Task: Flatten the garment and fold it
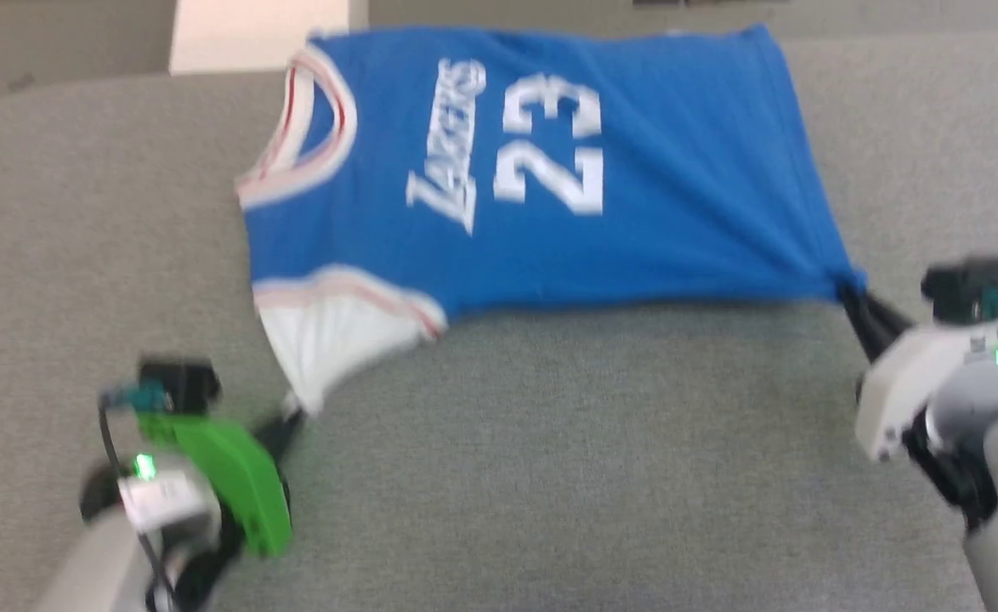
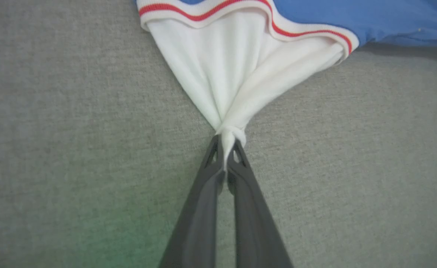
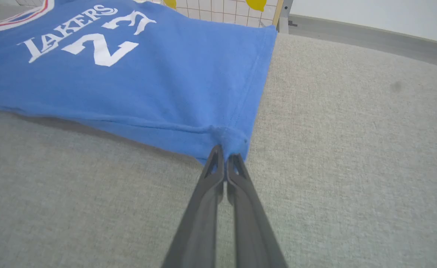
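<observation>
Readable print on the garment (image 1: pixel 635 212): white "LAKERS" (image 1: pixel 448 144) in slanted caps, and under it a big white "23" (image 1: pixel 550 140). No other label or tag can be made out, and the head view is blurred. The garment is royal blue and lies print side up on the grey cloth-covered desk (image 1: pixel 550 476), in the far half, with its far edge near the desk's far edge. Its long axis runs left to right across the head view, with the collar (image 1: pixel 312 127), white with a red stripe, at the robot's left and the hem at the robot's right. The tops of the letters point left, so the text reads sideways from the head camera. The white sleeve (image 2: pixel 233 74) with red-striped trim is on the near left and drawn down into a point. The left end effector (image 2: pixel 226 149) has its fingers together, clamped on that bunched sleeve tip. The right end effector (image 3: pixel 224 156) has its fingers together, clamped on the near hem corner (image 3: pixel 229 141), where the blue cloth is puckered at the grip. The near edge of the garment runs taut between the two grips, with a shadow on the desk under it. The right wrist view also shows a white grid panel (image 3: pixel 218 11) with yellow shapes beyond the far edge.
</observation>
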Available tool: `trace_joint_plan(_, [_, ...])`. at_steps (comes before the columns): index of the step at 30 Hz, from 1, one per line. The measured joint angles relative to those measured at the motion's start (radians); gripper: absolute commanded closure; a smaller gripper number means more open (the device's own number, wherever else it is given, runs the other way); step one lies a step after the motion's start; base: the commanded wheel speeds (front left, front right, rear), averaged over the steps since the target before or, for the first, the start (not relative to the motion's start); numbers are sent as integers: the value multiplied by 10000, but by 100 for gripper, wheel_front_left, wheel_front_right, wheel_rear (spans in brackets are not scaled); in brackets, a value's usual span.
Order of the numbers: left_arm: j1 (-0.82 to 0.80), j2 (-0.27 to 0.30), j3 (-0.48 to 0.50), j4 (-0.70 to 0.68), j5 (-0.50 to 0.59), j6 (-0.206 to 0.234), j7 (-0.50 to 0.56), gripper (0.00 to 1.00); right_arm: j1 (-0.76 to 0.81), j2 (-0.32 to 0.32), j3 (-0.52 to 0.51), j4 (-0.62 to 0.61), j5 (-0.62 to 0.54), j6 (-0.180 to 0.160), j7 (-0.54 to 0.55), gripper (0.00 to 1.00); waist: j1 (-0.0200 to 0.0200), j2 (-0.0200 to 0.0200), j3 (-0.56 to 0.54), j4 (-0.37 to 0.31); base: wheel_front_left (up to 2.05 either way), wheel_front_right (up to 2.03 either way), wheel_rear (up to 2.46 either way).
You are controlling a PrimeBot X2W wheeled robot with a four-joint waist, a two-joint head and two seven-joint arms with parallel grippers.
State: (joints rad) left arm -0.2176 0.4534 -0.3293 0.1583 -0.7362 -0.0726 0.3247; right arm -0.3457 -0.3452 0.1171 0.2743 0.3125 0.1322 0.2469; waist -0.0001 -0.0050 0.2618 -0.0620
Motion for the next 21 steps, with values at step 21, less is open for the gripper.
trace_joint_plan(21, [4824, 334, -811, -3168, -144, 1348, 326, 100, 5064, 997, -2644, -1526, -443, 4, 564, 100, -1, 0, -1539, 581, 0, 0, 0])
